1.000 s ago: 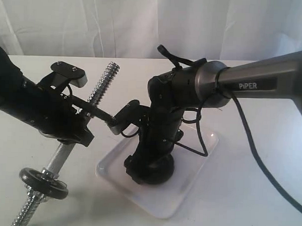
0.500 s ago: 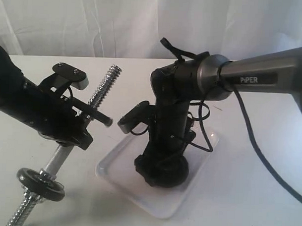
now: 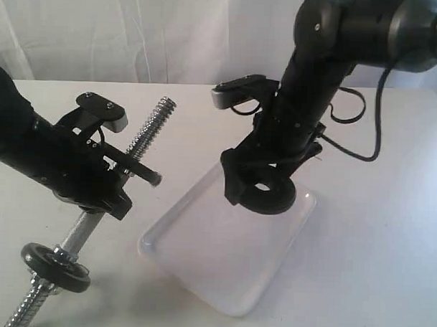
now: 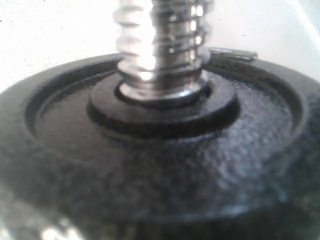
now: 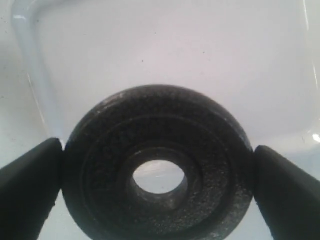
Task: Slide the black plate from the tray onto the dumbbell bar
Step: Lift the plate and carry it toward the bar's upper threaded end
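While the right gripper (image 3: 268, 185) clamps the plate (image 3: 283, 204) by its rim, the plate hangs clear above the tray (image 3: 201, 256), toward its far end, touching nothing else. In the right wrist view the two fingers (image 5: 27, 187) press on opposite edges of the plate (image 5: 157, 132), and the centre hole is open with the tray's pale floor showing through it.

The left gripper (image 3: 125, 167) is closed around the bar (image 3: 144, 136) at its middle and holds it tilted, free threaded end up and pointing toward the tray. A disc (image 3: 55, 267) sits low on the bar near the table (image 3: 386, 284). The left wrist view shows another disc (image 4: 165, 165) close up, seated around the thread.

The plate looks like cast metal: rigid, probably heavy for its size, with a grainy matte skin that should give the pads fair friction. Held at only two rim points, it could swing about the line between the fingers, so a firm squeeze across the full width seems the right hold, leaving the hole unobstructed.

Next, I judge, the hole must line up square with the bar's upper end. The coarse thread may snag the hole's edge if the plate meets it at an angle.
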Motion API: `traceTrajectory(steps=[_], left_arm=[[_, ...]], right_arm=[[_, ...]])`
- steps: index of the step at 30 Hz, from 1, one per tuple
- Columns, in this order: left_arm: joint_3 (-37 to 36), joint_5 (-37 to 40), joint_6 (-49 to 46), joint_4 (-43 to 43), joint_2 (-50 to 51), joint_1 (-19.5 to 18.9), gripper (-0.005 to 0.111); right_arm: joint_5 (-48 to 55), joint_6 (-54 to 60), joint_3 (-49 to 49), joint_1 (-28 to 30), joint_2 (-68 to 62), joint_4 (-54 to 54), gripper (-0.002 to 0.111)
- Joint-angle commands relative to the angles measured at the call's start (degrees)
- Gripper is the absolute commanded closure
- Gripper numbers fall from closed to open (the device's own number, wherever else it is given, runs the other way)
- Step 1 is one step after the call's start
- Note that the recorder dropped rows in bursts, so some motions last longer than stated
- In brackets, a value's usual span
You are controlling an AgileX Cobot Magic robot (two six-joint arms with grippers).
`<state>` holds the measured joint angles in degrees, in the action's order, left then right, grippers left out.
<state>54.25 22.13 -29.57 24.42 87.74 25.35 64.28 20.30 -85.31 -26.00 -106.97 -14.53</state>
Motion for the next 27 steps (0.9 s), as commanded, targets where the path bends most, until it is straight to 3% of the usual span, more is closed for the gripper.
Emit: traceTrajectory(steps=[1, 7, 15, 27], left_arm=[[1.5, -1.9, -0.7, 2.7, -3.3, 0.0, 0.107], [1.5, 1.8, -3.8, 2.7, -3.3, 0.0, 0.107], [1.5, 4.3, -9.2, 4.0, -4.9, 0.0, 0.107], [1.5, 5.6, -12.4, 4.0, -5.9, 0.0, 0.107]], right_arm=[[3.4, 6.5, -2.2, 4.5, 2.9, -12.0, 0.108], [5.7, 14.1, -5.5, 9.2, 3.0, -29.9, 0.108], [5.7, 14.4, -6.6, 12.8, 2.9, -34.0, 0.108], [5.7, 14.0, -6.6, 12.9, 2.9, -45.2, 0.108]])
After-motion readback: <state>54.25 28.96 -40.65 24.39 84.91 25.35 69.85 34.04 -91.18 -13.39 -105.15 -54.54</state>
